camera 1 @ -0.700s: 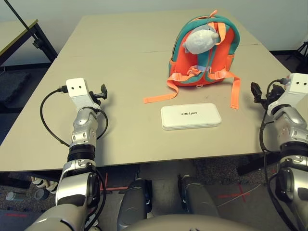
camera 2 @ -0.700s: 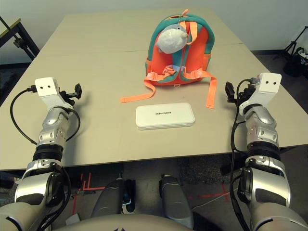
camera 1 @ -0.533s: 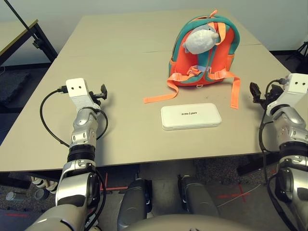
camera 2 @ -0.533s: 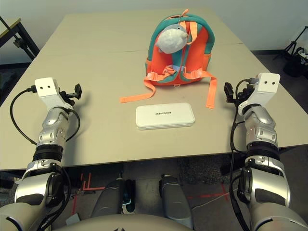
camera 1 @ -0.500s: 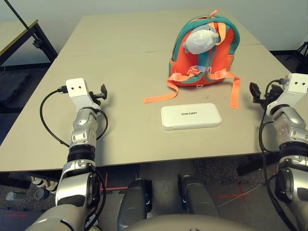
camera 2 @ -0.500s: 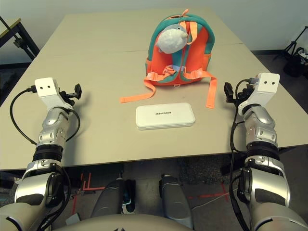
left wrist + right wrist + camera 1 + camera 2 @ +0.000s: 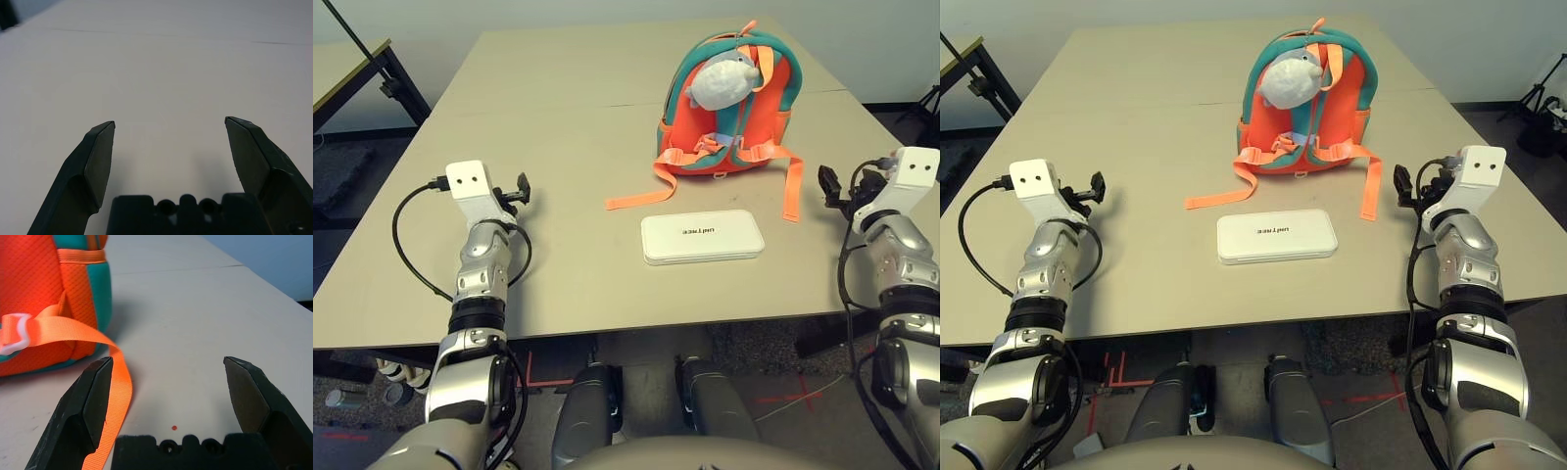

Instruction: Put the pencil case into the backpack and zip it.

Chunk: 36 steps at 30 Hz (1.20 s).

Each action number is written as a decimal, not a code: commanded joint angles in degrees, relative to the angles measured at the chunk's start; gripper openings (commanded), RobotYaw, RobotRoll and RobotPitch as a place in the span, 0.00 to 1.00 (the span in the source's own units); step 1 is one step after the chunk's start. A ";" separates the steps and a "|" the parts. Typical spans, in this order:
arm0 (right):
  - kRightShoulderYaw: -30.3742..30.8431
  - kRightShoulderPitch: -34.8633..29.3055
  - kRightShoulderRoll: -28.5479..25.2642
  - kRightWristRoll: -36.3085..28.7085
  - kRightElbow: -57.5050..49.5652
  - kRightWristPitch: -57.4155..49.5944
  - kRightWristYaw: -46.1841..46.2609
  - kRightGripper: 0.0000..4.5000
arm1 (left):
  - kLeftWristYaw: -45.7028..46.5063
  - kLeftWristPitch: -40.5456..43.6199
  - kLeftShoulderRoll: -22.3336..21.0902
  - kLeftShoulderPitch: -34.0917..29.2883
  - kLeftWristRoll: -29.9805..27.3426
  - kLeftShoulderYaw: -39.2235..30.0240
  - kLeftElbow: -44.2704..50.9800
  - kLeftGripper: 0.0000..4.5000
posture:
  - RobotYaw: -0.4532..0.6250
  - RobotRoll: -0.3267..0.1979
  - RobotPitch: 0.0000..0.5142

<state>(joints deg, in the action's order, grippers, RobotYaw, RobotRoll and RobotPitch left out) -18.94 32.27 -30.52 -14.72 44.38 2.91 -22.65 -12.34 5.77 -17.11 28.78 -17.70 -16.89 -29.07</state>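
Observation:
The white flat pencil case (image 7: 702, 236) lies on the table's front middle, dark text on its lid. Just behind it the orange backpack (image 7: 727, 108) with teal trim stands upright, strap side toward me, a grey-white plush fish (image 7: 720, 80) on top; whether its zipper stands open I cannot tell. One orange strap (image 7: 105, 377) trails toward my right gripper (image 7: 168, 382), which hovers open and empty over the table to the right of the backpack (image 7: 54, 298). My left gripper (image 7: 168, 147) is open and empty over bare table at the far left (image 7: 521, 186).
The beige table (image 7: 568, 127) has a seam running across its middle. A loose orange strap (image 7: 636, 196) lies left of the pencil case. A black-legged side table (image 7: 352, 69) stands off the far left.
My right gripper has edged slightly left toward the backpack's strap. The left arm, the pencil case and the backpack have stayed put.

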 commanded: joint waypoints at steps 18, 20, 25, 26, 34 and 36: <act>7.82 -5.77 -5.31 6.57 -11.02 -2.04 -10.77 0.99 | -16.64 59.84 -1.77 0.62 -31.28 -0.22 18.48 1.00 | 0.25 0.62 0.19; 9.19 -6.51 -6.41 7.70 -12.11 -1.94 -12.12 0.99 | -16.36 64.87 -1.01 1.22 -34.28 -1.43 17.64 1.00 | 0.25 0.62 0.19; 11.40 -7.75 -8.20 9.01 -14.47 -2.28 -14.71 0.99 | -15.10 72.37 0.38 2.92 -37.11 -3.36 14.45 1.00 | 0.25 0.62 0.19; 11.95 -8.10 -8.57 9.42 -15.04 -2.32 -15.36 0.99 | -14.94 73.66 0.77 3.37 -37.44 -3.84 13.66 1.00 | 0.25 0.62 0.19; 12.62 -8.99 -8.88 9.90 -15.89 -2.57 -16.69 0.99 | -13.91 78.31 2.31 4.82 -35.69 -3.31 9.65 1.00 | 0.23 0.62 0.18; 12.63 -9.04 -8.89 9.97 -15.91 -2.59 -16.80 0.99 | -13.71 78.58 2.65 4.82 -35.11 -3.26 8.98 1.00 | 0.23 0.62 0.18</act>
<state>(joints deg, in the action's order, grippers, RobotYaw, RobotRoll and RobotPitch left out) -7.08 23.82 -38.97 -5.39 29.28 0.86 -38.95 -26.60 83.72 -14.47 33.30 -53.71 -20.70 -19.13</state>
